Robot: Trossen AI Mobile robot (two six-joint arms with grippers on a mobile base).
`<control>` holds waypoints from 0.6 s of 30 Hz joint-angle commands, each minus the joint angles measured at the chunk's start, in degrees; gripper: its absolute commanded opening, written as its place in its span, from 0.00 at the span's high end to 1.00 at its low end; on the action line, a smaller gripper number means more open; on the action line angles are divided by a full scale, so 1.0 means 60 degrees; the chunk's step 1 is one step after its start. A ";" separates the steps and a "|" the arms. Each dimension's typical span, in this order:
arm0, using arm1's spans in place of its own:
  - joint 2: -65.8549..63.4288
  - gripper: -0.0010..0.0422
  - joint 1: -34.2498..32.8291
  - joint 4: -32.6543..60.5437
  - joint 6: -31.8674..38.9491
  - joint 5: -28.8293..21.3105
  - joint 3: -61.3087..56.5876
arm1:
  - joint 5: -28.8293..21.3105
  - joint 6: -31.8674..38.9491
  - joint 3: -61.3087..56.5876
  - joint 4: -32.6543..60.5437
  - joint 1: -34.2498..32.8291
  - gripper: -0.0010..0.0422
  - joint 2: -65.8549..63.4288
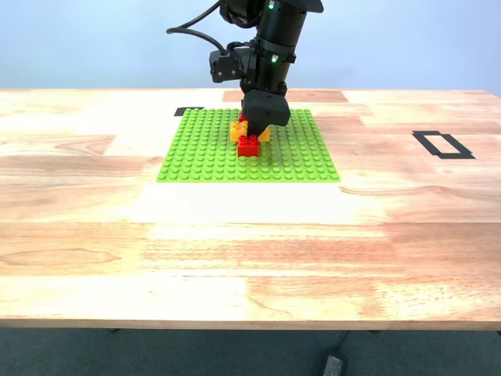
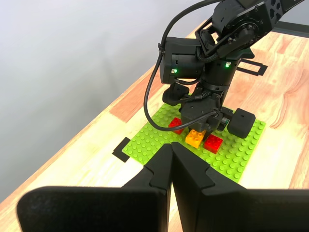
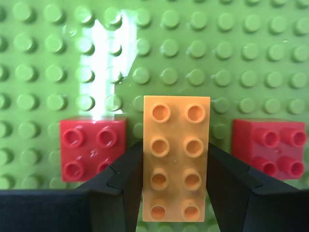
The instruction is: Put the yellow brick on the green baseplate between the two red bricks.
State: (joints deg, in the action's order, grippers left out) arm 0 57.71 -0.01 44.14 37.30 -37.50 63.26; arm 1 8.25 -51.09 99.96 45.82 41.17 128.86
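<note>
A: Where is the yellow brick (image 3: 176,164) sitting right now?

B: My second gripper (image 3: 175,186) is gripping it by its long sides, fingers (image 3: 124,181) pressed against both flanks. It is hanging over the green baseplate (image 1: 203,153), in the gap between the two red bricks (image 3: 93,150). Seen from the second wrist, one red brick is lying at nine o'clock of it and the other (image 3: 275,149) at three o'clock.

A: Is it seated yet?

B: I am not able to tell; it looks low, close to the studs.

A: And the other arm?

B: My first gripper (image 2: 171,166) is waiting away from the plate, over the counter (image 1: 250,251), fingers closed together on nothing.

A: How should the placing go?

B: I am judging that the brick needs lining up squarely with the stud rows, pressing straight down without tilting, keeping clear of both red bricks, then opening only once it is holding firm.
</note>
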 commanded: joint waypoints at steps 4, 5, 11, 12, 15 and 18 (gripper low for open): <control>-0.0011 0.98 0.0000 0.0011 0.0004 0.0000 0.0004 | -0.0029 -0.0015 -0.0051 -0.0419 -0.0018 0.94 -0.0062; -0.0011 0.98 0.0000 0.0011 0.0004 0.0000 0.0007 | -0.0025 -0.0025 -0.0069 -0.0430 -0.0025 0.93 -0.0062; -0.0025 0.98 0.0000 0.0004 0.0004 -0.0004 0.0007 | -0.0189 0.0025 -0.0098 -0.0364 -0.0087 0.85 0.0015; -0.0022 0.98 0.0000 0.0004 0.0004 0.0000 0.0011 | -0.0193 0.0018 -0.0109 -0.0364 -0.0084 0.83 -0.0029; -0.0025 0.98 0.0000 0.0004 0.0004 -0.0004 0.0004 | -0.0171 0.0047 -0.0120 -0.0423 -0.0091 0.77 -0.0058; -0.0025 0.98 0.0000 0.0004 0.0004 0.0000 0.0004 | -0.0168 0.0076 -0.0120 -0.0419 -0.0117 0.72 -0.0055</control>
State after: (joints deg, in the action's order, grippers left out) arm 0 57.54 -0.03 44.18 37.30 -37.50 63.26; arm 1 7.27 -50.83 99.24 43.33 40.49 128.57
